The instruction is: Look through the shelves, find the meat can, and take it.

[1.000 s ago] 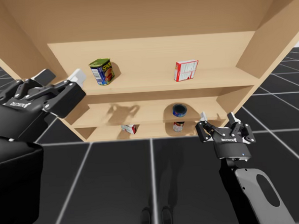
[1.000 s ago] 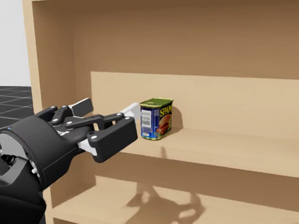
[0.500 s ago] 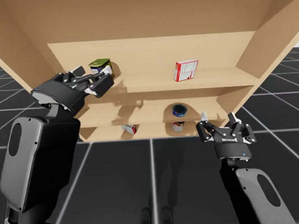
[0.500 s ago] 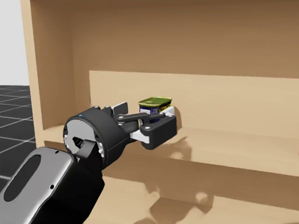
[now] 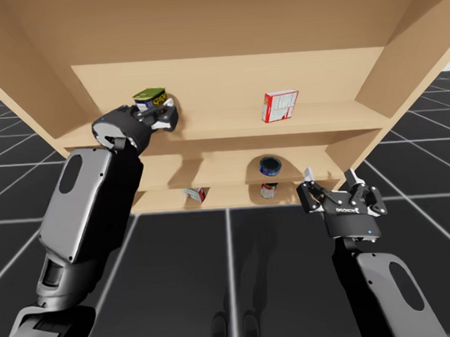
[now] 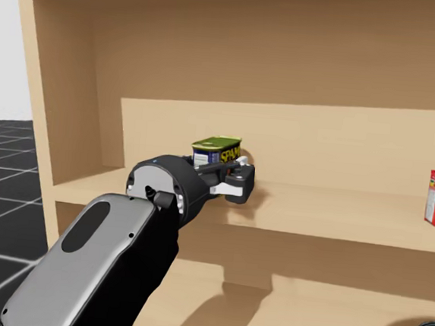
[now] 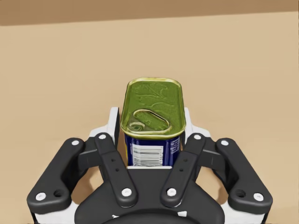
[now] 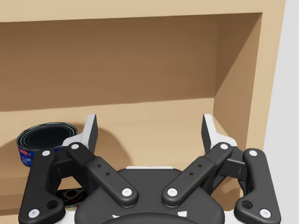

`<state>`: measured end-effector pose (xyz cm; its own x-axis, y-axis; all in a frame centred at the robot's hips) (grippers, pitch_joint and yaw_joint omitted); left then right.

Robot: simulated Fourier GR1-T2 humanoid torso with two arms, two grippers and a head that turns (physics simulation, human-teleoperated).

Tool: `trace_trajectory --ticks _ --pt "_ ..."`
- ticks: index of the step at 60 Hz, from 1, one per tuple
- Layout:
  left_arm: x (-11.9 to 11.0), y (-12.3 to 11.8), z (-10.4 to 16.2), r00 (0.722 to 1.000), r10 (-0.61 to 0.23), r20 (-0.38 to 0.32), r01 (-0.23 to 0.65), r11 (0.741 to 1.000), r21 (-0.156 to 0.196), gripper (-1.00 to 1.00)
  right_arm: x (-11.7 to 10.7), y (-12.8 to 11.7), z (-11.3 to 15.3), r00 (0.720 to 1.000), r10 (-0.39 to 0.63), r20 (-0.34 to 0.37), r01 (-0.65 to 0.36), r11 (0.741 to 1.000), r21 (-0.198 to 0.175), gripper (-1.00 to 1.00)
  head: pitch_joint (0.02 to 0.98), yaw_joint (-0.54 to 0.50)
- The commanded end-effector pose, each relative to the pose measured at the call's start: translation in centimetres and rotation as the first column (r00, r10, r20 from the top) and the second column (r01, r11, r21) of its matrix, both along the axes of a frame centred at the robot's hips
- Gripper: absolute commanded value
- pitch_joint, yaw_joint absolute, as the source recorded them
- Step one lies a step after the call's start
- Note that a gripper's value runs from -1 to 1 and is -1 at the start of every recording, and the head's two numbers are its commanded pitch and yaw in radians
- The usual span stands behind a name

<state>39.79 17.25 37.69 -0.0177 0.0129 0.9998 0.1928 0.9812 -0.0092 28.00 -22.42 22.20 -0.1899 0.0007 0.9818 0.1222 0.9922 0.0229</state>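
Observation:
The meat can (image 5: 150, 97), a blue tin with a gold-green pull-tab lid, stands upright at the left of the upper shelf (image 5: 222, 125). My left gripper (image 5: 163, 115) reaches onto that shelf and has the meat can (image 7: 153, 121) between its white fingers, one on each side, not yet closed on it. In the head view the left gripper (image 6: 239, 176) covers the lower part of the meat can (image 6: 216, 146). My right gripper (image 5: 331, 179) hangs open in front of the shelves' lower right, with nothing between the fingers of the right gripper (image 8: 150, 126).
A red-and-white box (image 5: 280, 105) stands at the right of the upper shelf. A round blue can (image 5: 270, 165) sits on the middle shelf, just beside my right gripper. Lower down lie a small red-and-white box (image 5: 194, 193) and another can (image 5: 268, 190).
My left arm has reached forward into the upper shelf and its fingers have come in around the meat can. My head has turned slightly. The right arm has barely moved.

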Motion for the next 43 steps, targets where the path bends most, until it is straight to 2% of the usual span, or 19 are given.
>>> trace_trajectory --ticks 1,12,31,40,43 --pt "0.6 0.2 -0.3 1.000 0.019 -0.001 -0.019 1.000 0.013 0.95 0.0 -0.1 0.0 1.000 -0.001 -0.001 0.001 1.000 0.004 -1.00 0.270 0.26" --pt "-1.0 0.5 -0.1 1.000 -0.007 0.018 0.007 1.000 0.004 0.99 0.0 -0.1 0.0 1.000 0.001 -0.003 -0.001 1.000 0.008 -1.00 0.272 0.26" --pt "-8.4 2.2 -0.1 0.996 -0.060 0.070 0.056 0.996 0.067 1.00 0.0 0.1 -0.2 1.000 0.004 -0.007 -0.003 1.000 0.002 -1.00 0.278 0.27" --pt "-11.5 2.6 -0.7 0.990 -0.127 0.064 0.124 0.991 0.056 1.00 0.0 0.2 -0.2 1.000 0.004 -0.007 -0.004 1.000 0.002 -1.00 0.279 0.27" --pt "-12.7 2.7 -1.0 0.988 -0.137 0.073 0.133 0.989 0.067 1.00 0.0 0.2 -0.2 1.000 0.004 -0.008 -0.004 1.000 0.002 -1.00 0.280 0.27"
